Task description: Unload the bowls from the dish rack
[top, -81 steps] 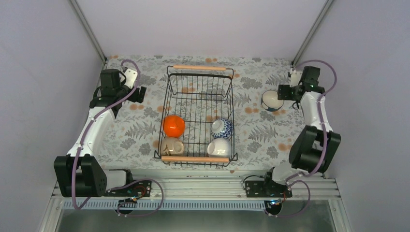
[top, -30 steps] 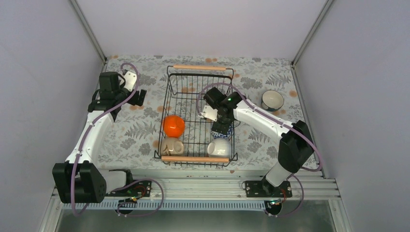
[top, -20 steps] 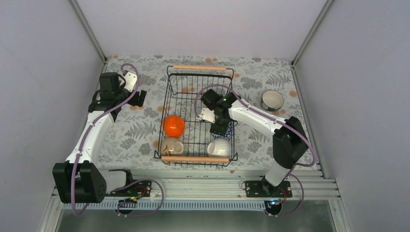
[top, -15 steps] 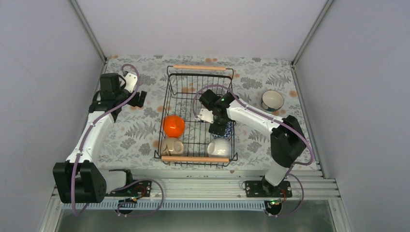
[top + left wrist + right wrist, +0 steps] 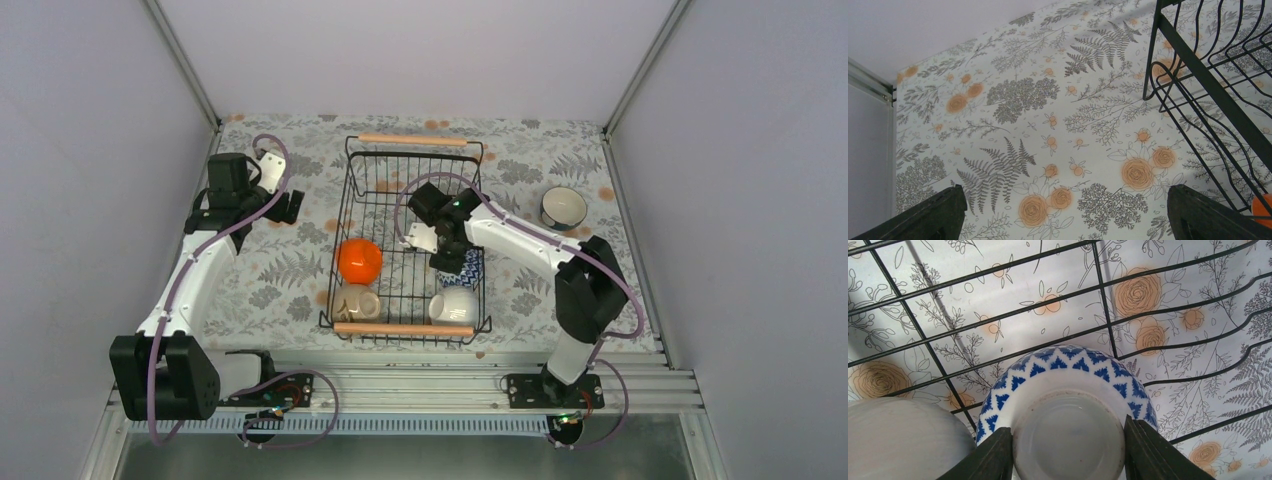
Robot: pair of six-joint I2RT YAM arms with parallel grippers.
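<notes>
right tool: I'm straddling the upturned blue-and-white bowl to pinch it, can't tell if gripping
bowl: sitting lower right in the dish rack
left tool: hanging released upper left, out of the way

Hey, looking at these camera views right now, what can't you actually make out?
1. Right pincer, right wrist view: fingers flank the patterned bowl, but the bottom edge cuts them off, so contact is unclear.
2. White bowl, same view: cut off by left and bottom edges.
3. Orange bowl, left wrist view: only a sliver at the right edge.
4. Beige bowl, top view: too small to tell which way up.
</notes>
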